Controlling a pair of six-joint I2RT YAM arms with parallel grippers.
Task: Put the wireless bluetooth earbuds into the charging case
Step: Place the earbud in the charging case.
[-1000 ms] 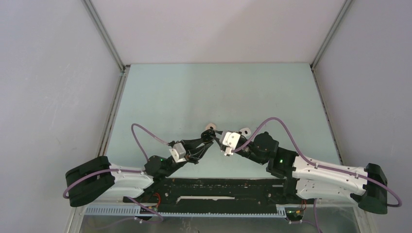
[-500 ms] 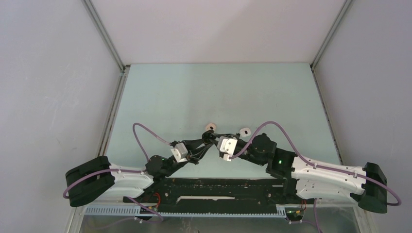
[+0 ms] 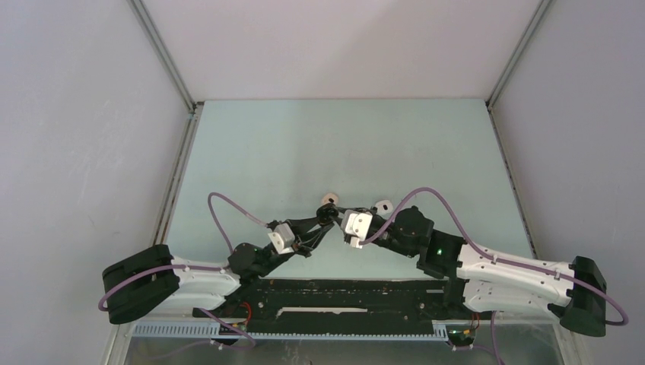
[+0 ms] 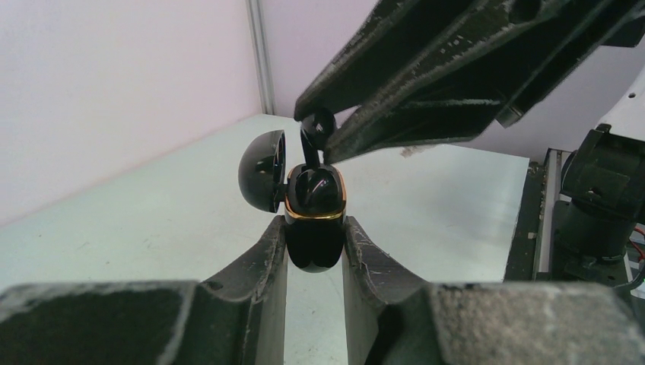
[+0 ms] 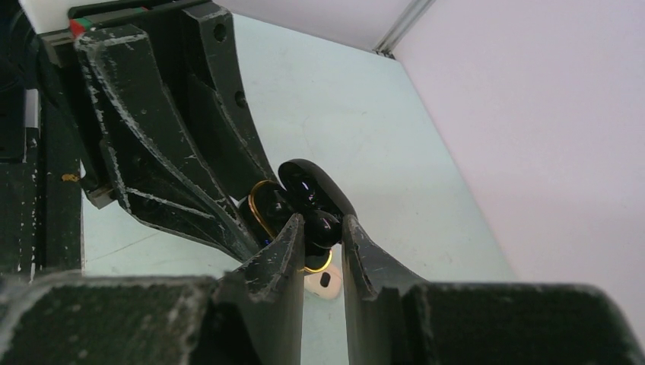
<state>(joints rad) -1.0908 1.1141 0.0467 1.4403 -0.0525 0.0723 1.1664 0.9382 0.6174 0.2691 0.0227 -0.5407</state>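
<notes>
Table (image 3: 304, 144) with pale piece (image 3: 329, 197) and second piece (image 3: 384, 205) beyond black case (image 4: 314, 228)

Two claws here: the left claw (image 4: 314, 228) and the right claw (image 5: 322, 228). Between them I count one black case (image 4: 313, 247) and one black bud (image 4: 316, 125). Two small pale bits (image 3: 329, 197) (image 3: 384, 205) lie on the worktop (image 3: 342, 137), too small to name.

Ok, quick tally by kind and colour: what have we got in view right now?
black charging case: 1
black earbud: 1
pale pieces: 2
Total: 4
</notes>
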